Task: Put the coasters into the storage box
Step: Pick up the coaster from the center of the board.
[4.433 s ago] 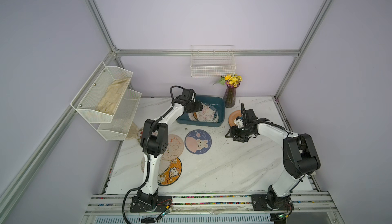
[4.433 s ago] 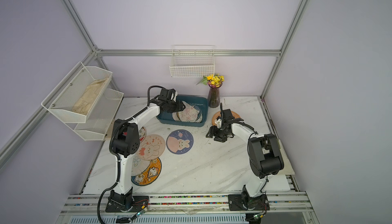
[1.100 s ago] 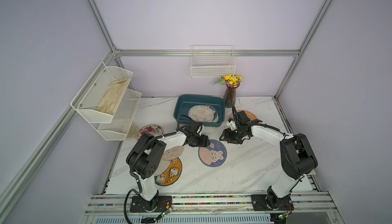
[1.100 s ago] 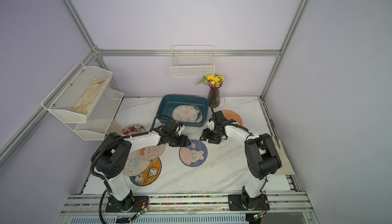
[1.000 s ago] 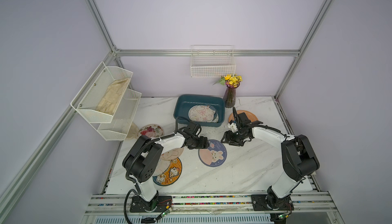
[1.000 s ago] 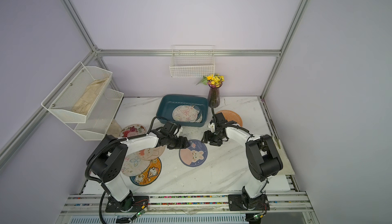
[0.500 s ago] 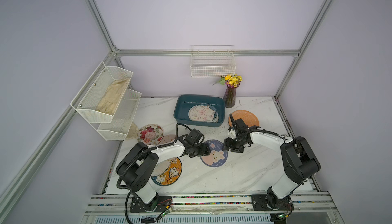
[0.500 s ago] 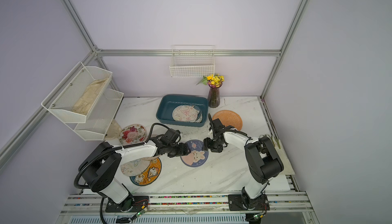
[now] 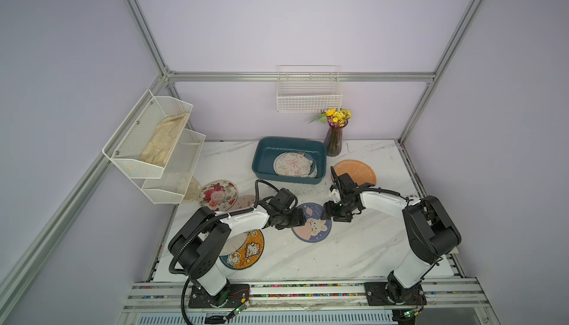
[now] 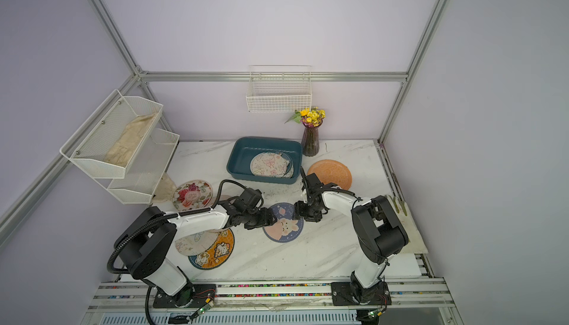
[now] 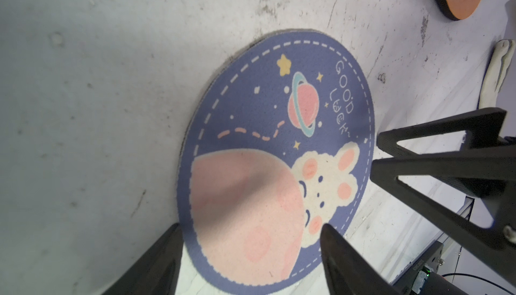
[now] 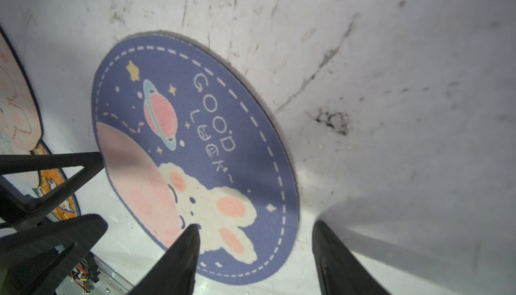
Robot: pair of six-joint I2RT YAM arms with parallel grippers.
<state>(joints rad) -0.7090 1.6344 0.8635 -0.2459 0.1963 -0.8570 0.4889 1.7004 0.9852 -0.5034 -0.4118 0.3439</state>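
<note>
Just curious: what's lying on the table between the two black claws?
The blue bunny coaster lies flat between the left gripper and the right gripper, both open; both top views show it.

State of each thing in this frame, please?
left hand: open, empty, over the blue bunny coaster.
right hand: open, empty, at the same coaster's other side.
blue bunny coaster: flat on the table, ungripped.
storage box: upright, a few coasters inside.
plain orange coaster: flat, outside the box.
floral coaster: flat, outside the box.
</note>
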